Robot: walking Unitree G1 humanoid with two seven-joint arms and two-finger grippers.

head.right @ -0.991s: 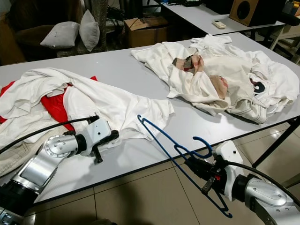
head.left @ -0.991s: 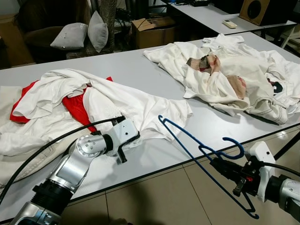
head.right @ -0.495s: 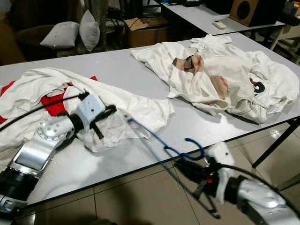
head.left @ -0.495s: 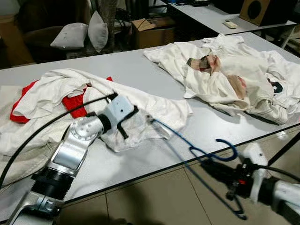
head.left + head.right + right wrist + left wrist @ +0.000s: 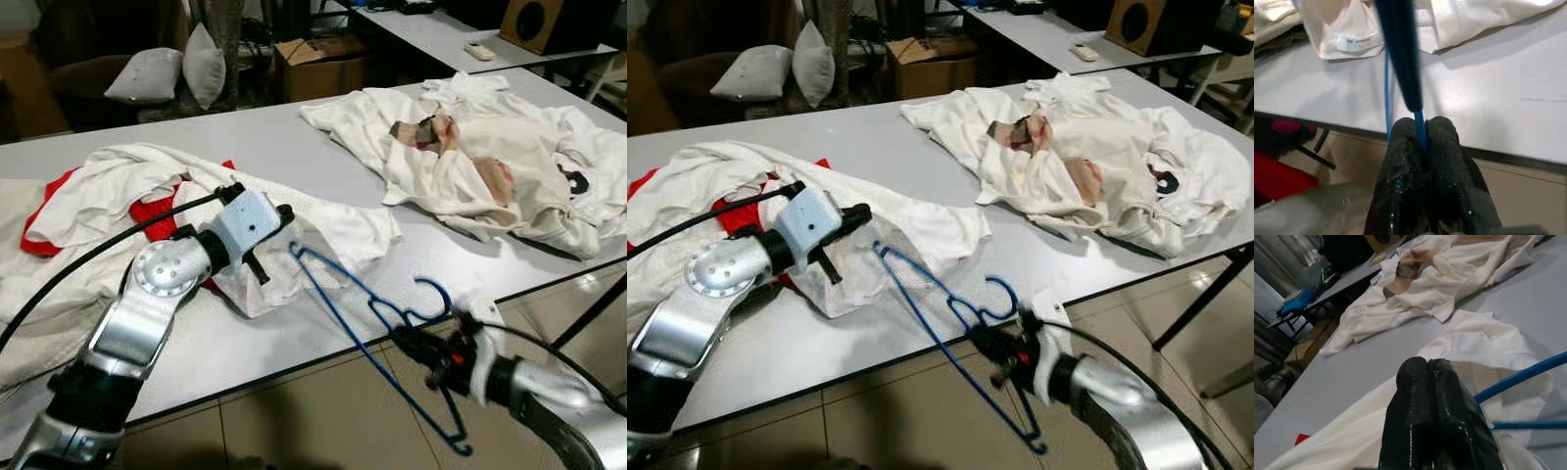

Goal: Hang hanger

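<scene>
Left gripper: we lift the white shirt's hem toward 12 o'clock.
Blue hanger: our right gripper shifts it toward 9 o'clock, nearer the hem.

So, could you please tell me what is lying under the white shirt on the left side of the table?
A red garment shows from under the white shirt, with more pale fabric below. How far it reaches, and anything beneath, is covered.
</scene>
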